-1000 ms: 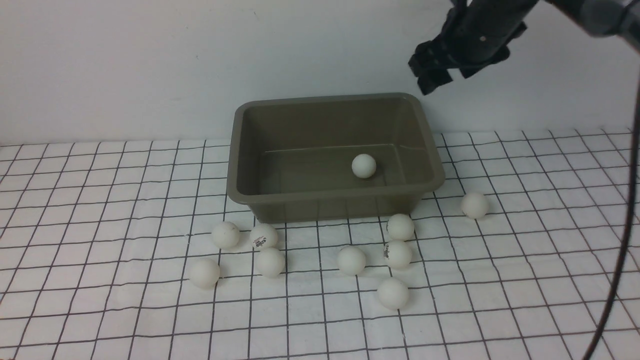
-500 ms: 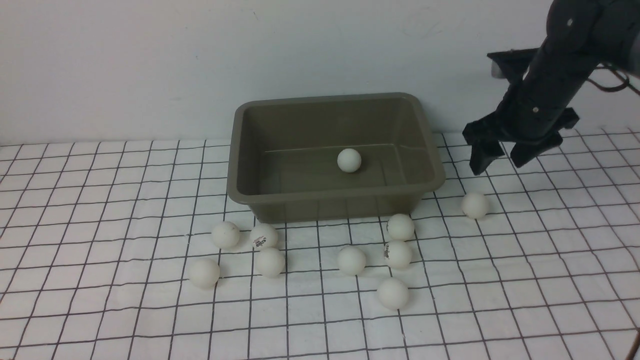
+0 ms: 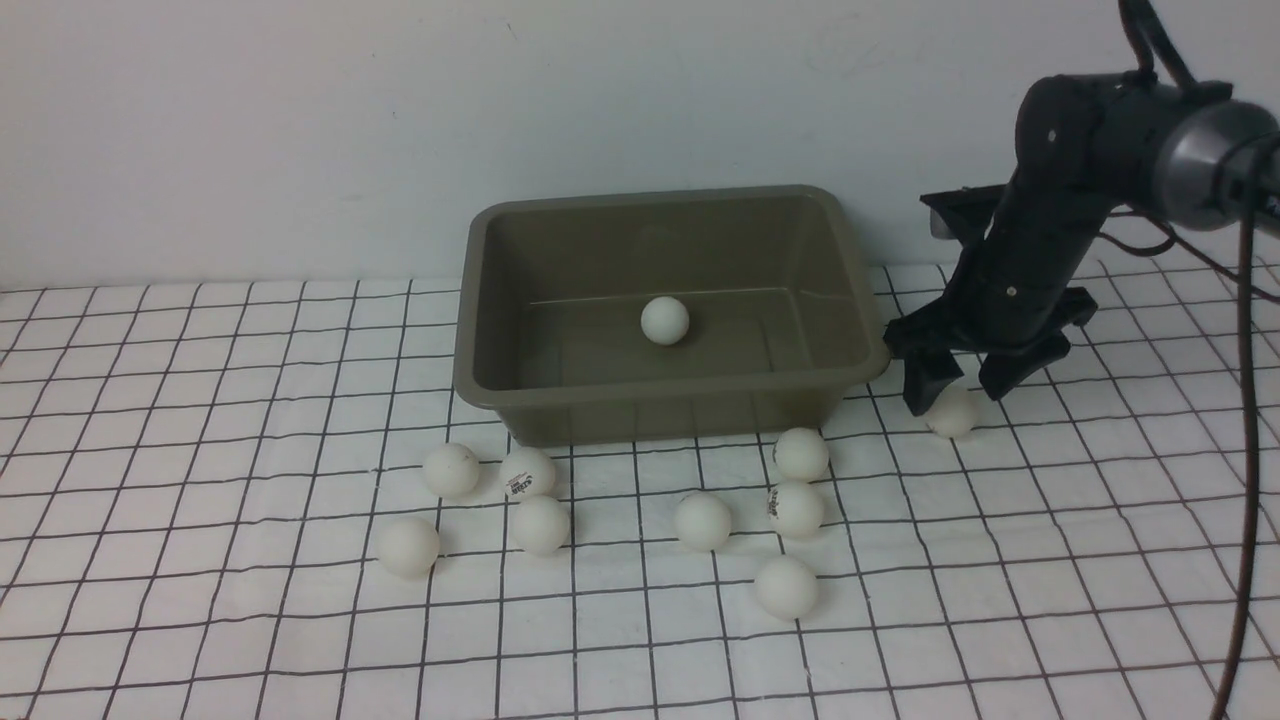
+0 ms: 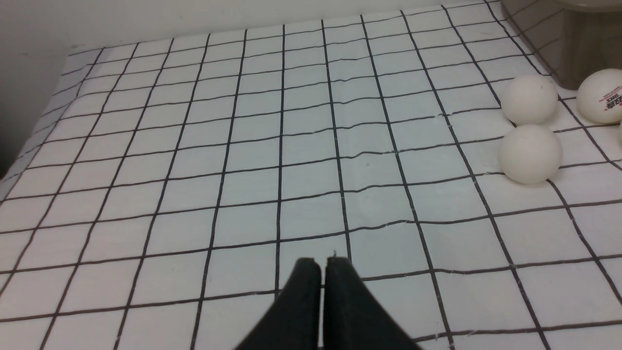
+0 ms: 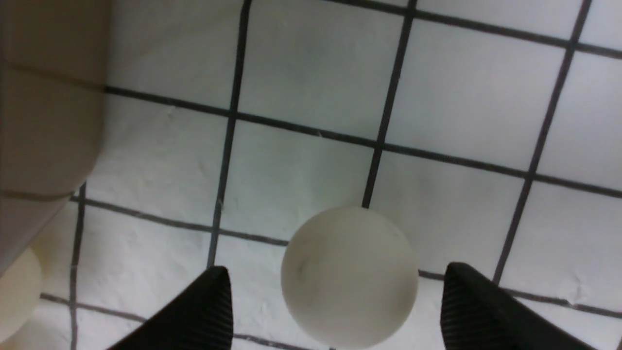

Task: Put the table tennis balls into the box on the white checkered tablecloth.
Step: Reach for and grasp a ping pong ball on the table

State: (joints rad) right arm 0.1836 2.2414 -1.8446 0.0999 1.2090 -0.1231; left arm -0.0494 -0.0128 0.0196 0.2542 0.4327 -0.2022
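The olive-grey box stands on the white checkered tablecloth with one table tennis ball inside it. Several more white balls lie on the cloth in front of the box, among them one with a logo and another nearest me. My right gripper is open, low beside the box's right end, its fingers on either side of a lone ball. In the right wrist view that ball sits between the fingertips, apart from both. My left gripper is shut on nothing, over bare cloth.
A pale wall rises just behind the box. The left wrist view shows three balls near the box's corner and the cloth's far edge. The right arm's dark cable hangs at the far right.
My right arm has swung down from above the box's back right corner to the lone ball on the cloth. The ball inside the box has rolled left.
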